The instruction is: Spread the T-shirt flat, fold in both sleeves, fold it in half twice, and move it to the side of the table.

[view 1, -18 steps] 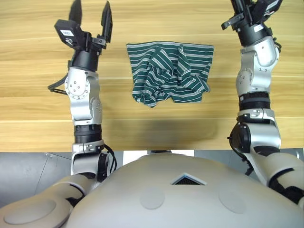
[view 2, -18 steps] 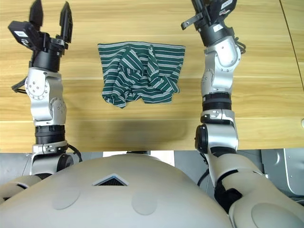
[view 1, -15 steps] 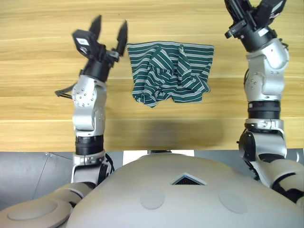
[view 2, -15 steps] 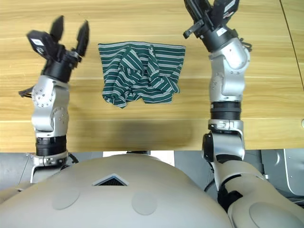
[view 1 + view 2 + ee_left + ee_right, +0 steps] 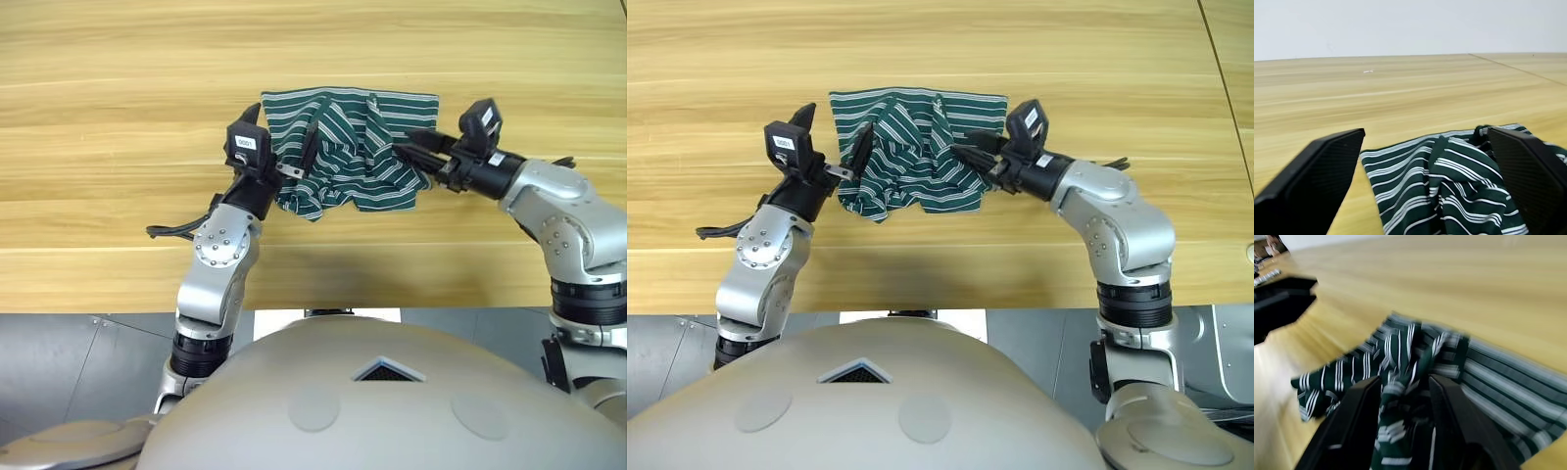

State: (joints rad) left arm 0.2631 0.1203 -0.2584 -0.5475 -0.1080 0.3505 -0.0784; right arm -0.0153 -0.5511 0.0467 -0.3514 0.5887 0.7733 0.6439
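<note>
T-shirt [image 5: 348, 162] bunched on desk [image 5: 118, 98]. Left tool [image 5: 284, 137] and right tool [image 5: 407, 145] both released, straddling its crumpled edges. Closing here risks pinching several layers, dragging the heap unspread.

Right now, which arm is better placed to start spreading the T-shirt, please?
Probably right: the right gripper, open, straddles a bunched T-shirt fold; the left gripper, open, sits at its left edge.

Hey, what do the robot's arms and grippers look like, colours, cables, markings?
The left arm and right arm are rounded silver-grey segments with black joint bands. Each ends in a black two-fingered gripper, left gripper and right gripper, with textured fingers. The left gripper carries a white label; a thin black cable loops beside the left arm.
</note>
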